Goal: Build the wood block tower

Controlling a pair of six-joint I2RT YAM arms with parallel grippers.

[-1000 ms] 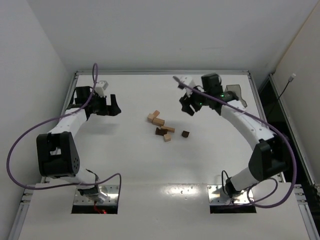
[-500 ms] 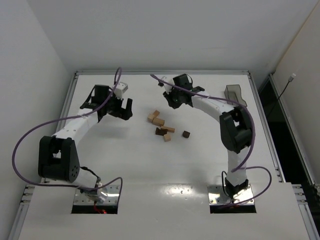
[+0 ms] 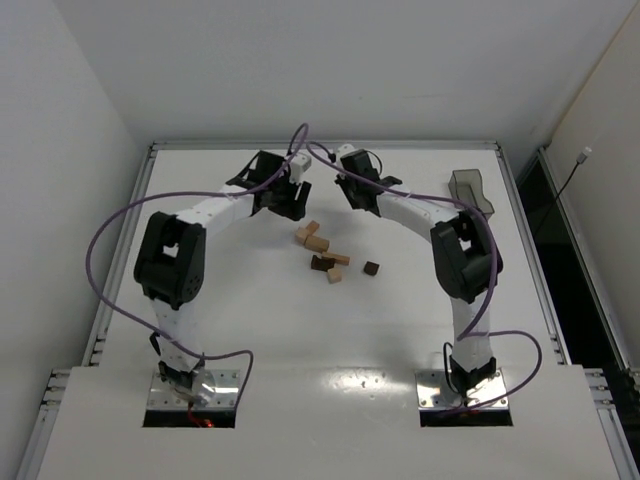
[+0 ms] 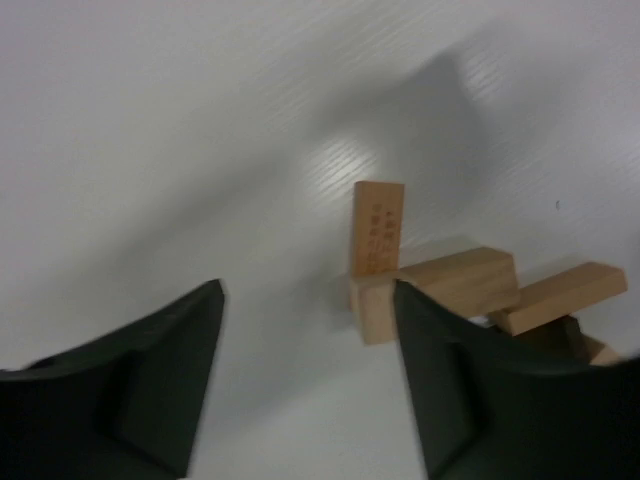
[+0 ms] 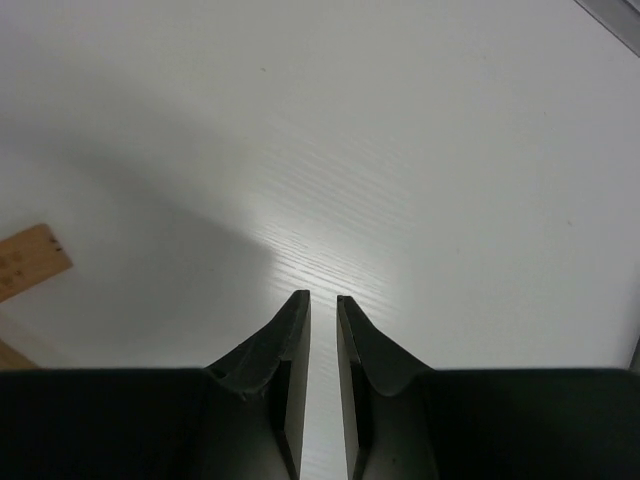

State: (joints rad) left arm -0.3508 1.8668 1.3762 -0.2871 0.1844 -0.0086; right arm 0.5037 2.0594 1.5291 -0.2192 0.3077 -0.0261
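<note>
The wood blocks lie loose in a small heap at the table's middle: tan ones, a dark brown one and a dark cube apart to the right. No tower stands. My left gripper is open and empty just behind the heap. In the left wrist view its gripper faces an upright tan block and flat tan blocks. My right gripper hovers behind and right of the heap. In the right wrist view the gripper holds nothing, with only a thin slit between its jaws. A tan block's corner shows at the left.
A translucent grey bin stands at the far right of the white table. Purple cables loop over both arms. The table's raised rim runs along the back and sides.
Both arms have swung inward along the far side. The left gripper came from the far left to the heap. The right gripper came from the right towards the middle.
</note>
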